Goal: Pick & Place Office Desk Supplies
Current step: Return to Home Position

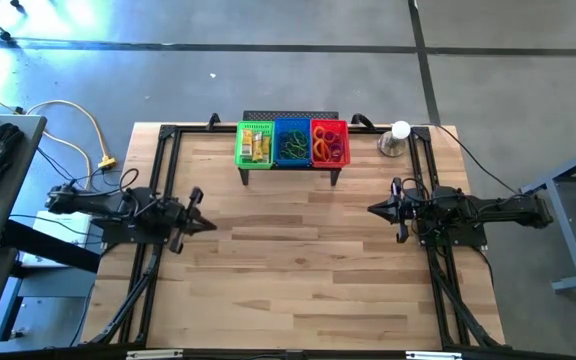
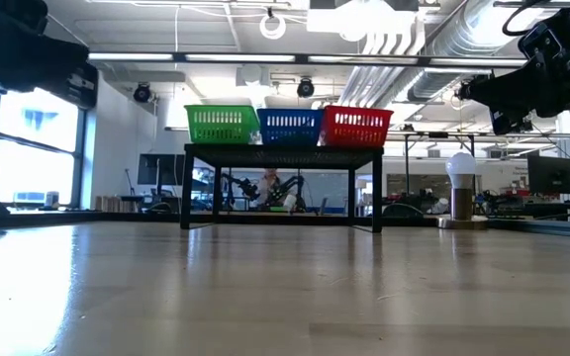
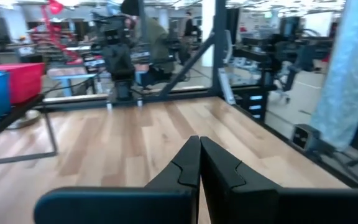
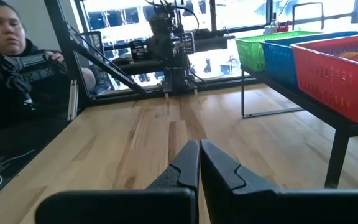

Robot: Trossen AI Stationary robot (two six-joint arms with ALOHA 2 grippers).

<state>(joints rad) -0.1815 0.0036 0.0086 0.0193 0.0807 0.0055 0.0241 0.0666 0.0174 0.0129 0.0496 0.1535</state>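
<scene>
Three baskets (image 2: 290, 127) (supplies (image 1: 290, 148) inside) sit atop the stand (image 2: 283, 151).

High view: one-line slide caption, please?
Green basket, blue basket, red basket side by side on the black stand; left tool and right tool shut, empty, apart.

- You'll find the small yellow rectangular packets (image 1: 257, 148) lying packed side by side in the green plastic mesh basket (image 2: 222, 125). It is the left one of three baskets in a row on the black metal stand (image 1: 290, 116) at the table's back edge.
- Your thin green rubber-band loops (image 1: 291, 149) lie tangled in the middle blue plastic mesh basket (image 2: 290, 127).
- Your orange and purple loops (image 1: 329, 148) lie heaped in the red plastic mesh basket (image 2: 356, 126) on the right.
</scene>
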